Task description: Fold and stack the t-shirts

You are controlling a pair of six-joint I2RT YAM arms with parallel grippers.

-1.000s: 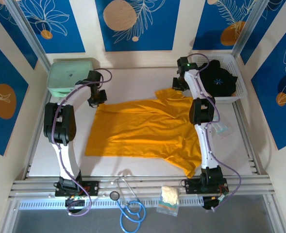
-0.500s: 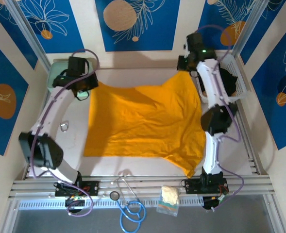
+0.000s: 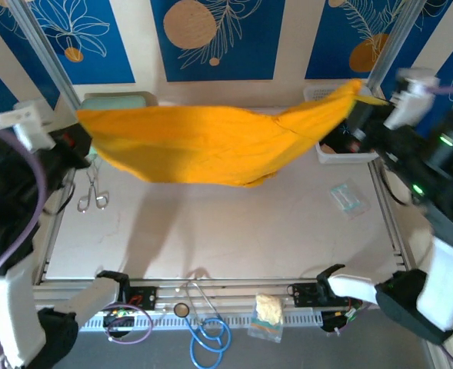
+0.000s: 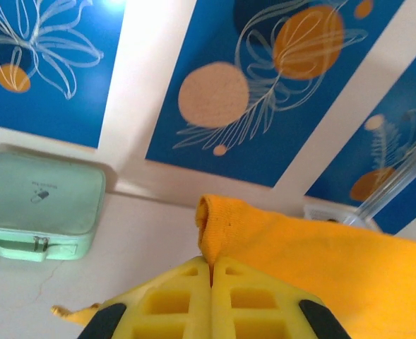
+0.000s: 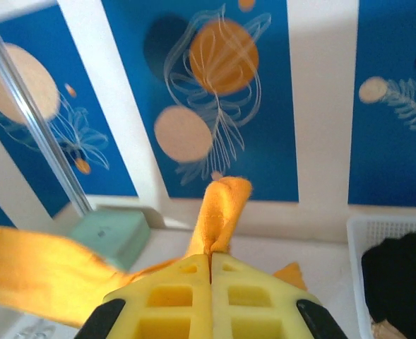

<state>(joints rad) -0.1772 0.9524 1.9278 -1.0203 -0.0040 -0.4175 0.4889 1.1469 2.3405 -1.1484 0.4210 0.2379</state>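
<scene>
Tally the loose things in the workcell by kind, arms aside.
T-shirts: 2 (orange t-shirt, black t-shirt)
Packets: 2 (pale-yellow packet, clear packet)
Cases: 1 (mint-green case)
Baskets: 1 (white basket)
Scissors: 1 (metal scissors)
Stethoscopes: 1 (blue stethoscope)
Total: 8

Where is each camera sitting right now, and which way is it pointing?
Top external: above and behind the robot, looking down at the table; the left arm and right arm hold the orange-yellow t-shirt stretched in the air between them.
Left wrist: raised, facing the back wall; left end effector shut on a shirt edge.
Right wrist: raised, facing the back wall; right end effector shut on the shirt; black t-shirt in the basket.
Shared: both wrist views catch the green case.
</scene>
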